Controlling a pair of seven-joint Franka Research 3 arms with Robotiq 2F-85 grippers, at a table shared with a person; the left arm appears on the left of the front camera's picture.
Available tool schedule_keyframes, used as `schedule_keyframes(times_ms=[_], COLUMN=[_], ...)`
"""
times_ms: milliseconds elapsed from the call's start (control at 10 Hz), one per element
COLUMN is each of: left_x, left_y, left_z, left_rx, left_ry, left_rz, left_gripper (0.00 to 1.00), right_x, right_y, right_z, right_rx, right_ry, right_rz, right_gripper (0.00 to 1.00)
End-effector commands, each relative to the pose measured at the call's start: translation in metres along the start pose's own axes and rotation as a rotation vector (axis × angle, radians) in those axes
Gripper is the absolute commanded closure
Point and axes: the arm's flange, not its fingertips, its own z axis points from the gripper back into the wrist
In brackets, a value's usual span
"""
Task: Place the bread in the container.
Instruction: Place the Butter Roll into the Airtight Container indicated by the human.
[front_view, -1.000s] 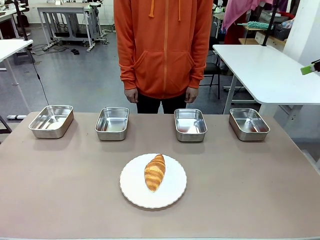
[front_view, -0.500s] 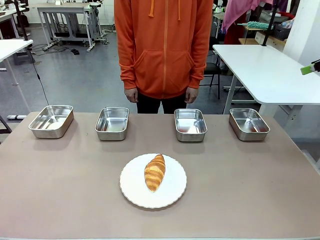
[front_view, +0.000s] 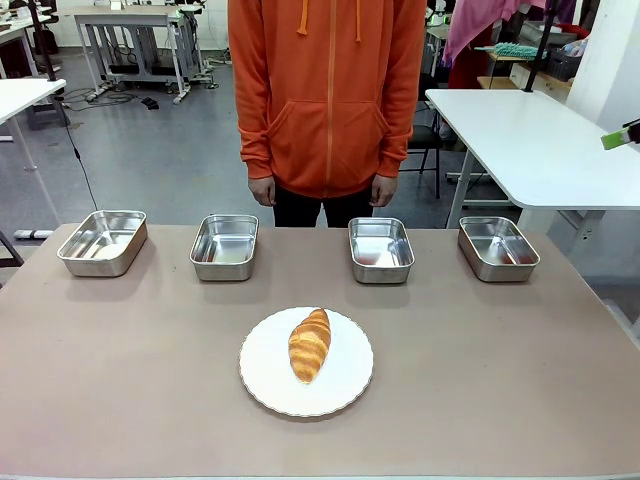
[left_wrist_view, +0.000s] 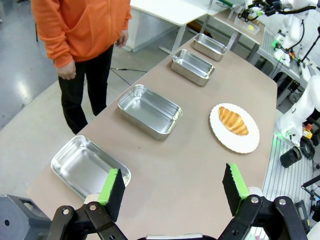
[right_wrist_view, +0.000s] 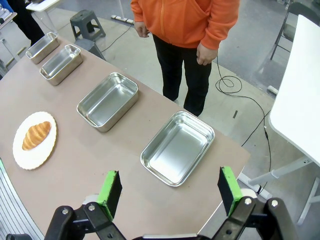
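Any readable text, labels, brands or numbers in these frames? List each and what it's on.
None can be read.
The croissant, white plate, steel trays and the person's orange hoodie carry no visible print.
Any marks on the far-off lab equipment are too small to read.

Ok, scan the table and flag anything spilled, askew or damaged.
Nothing stands out. The croissant lies whole on the white plate, and the four steel trays stand level and empty in a row along the far edge.
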Motion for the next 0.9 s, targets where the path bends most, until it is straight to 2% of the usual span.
schedule_keyframes(times_ms=[0, 800], left_x=[-0.0003, -0.0003], left_y=[-0.0014, -0.0014], left_z=[0.0013, 0.0013], left_rx=[-0.007, -0.007], left_ry=[-0.003, -0.003], left_rz=[-0.013, -0.013], left_gripper=[0.00, 0.00], right_x=[-0.0003, -0.0003], right_y=[0.0000, 0.0000], right_z=[-0.0020, -0.0020], right_rx=[0.008, 0.008], right_ry=[-0.022, -0.022], right_rz=[-0.001, -0.001], right_gripper=[0.00, 0.00])
